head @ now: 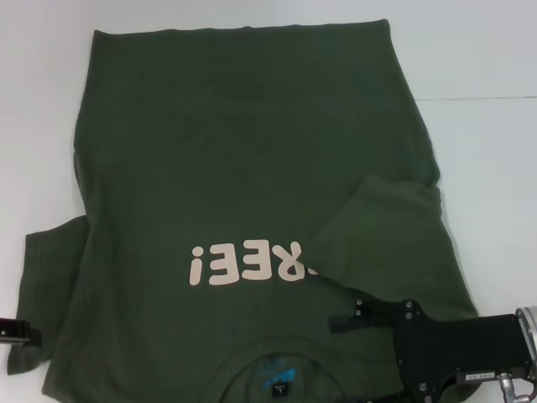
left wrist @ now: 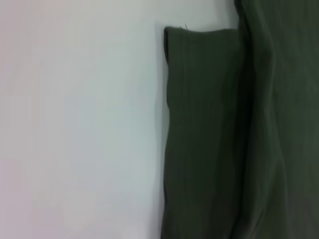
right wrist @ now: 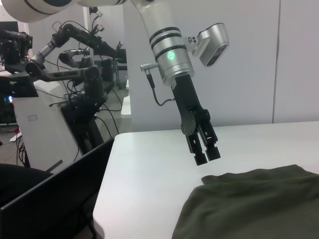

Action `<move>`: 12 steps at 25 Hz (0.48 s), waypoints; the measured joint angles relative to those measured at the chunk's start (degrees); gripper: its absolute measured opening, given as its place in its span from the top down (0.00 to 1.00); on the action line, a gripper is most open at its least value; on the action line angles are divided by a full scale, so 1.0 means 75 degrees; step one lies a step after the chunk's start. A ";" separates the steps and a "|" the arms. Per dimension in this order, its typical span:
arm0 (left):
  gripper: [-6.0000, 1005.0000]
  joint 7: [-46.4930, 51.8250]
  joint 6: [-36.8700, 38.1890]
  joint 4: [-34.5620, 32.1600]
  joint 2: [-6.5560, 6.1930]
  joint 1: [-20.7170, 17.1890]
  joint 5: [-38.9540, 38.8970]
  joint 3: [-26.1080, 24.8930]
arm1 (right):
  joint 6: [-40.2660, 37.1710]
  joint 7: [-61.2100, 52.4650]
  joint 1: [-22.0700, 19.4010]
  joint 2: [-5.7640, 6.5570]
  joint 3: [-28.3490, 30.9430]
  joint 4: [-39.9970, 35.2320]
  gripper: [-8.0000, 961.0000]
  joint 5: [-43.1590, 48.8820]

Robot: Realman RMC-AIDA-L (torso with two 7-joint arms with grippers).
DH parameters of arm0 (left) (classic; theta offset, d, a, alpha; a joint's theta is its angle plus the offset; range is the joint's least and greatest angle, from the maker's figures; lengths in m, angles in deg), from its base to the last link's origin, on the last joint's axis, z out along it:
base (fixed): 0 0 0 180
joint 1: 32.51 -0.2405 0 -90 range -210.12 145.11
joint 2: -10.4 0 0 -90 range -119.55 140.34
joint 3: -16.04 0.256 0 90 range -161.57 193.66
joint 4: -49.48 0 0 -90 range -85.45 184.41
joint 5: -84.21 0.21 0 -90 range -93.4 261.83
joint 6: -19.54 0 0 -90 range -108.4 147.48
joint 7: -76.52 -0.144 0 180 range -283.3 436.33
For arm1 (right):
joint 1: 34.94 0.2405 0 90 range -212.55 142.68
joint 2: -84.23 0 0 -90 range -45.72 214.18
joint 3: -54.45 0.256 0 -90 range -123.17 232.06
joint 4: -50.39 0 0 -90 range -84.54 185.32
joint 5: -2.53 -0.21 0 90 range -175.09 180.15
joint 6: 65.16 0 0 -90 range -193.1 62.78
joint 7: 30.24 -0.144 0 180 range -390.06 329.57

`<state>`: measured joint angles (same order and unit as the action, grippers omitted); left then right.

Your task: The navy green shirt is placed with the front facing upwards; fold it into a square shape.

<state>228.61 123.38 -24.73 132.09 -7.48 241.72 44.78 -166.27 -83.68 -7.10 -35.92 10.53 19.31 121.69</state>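
White counter [head: 487,151] carrying the dark green shirt [head: 243,168], which lies spread front-up and covers most of the surface in the head view. The hem lies at the far edge and the collar at the near edge, so the pale pink "FREE!" lettering [head: 243,262] reads inverted. The right sleeve [head: 382,231] is folded inward across the chest, its edge overlapping the first letter of the print; the left sleeve [head: 46,294] lies flat and extended on the counter. A blue neck label [head: 278,375] shows inside the collar at the near edge.

The right gripper [head: 344,319] is over the shirt near the right shoulder, just beside the folded sleeve; its fingers are parted. The left gripper [right wrist: 206,153], seen from the right wrist view, hangs above the bare counter just off the left sleeve's end, clear of the cloth, its fingers spread wide and holding nothing. In the head view only a dark part of it shows at the left edge.

The left wrist view shows the sleeve's stitched cuff against the counter.
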 joint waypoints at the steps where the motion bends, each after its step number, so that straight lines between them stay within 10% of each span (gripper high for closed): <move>1: 0.20 0.0004 -0.0063 0.0029 0.0001 0.0001 0.0001 0.0000 | 0.0000 0.0000 -0.0007 0.0001 0.0006 0.0003 0.05 0.0000; 12: 0.21 0.0051 -0.0460 0.0495 -0.0043 0.0083 0.0019 0.0001 | 0.0022 0.0000 0.0001 0.0015 0.0031 0.0088 0.05 0.0002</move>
<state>228.99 119.93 -21.02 131.77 -6.85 241.86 44.79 -166.10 -83.68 -7.09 -35.80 10.77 19.97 121.71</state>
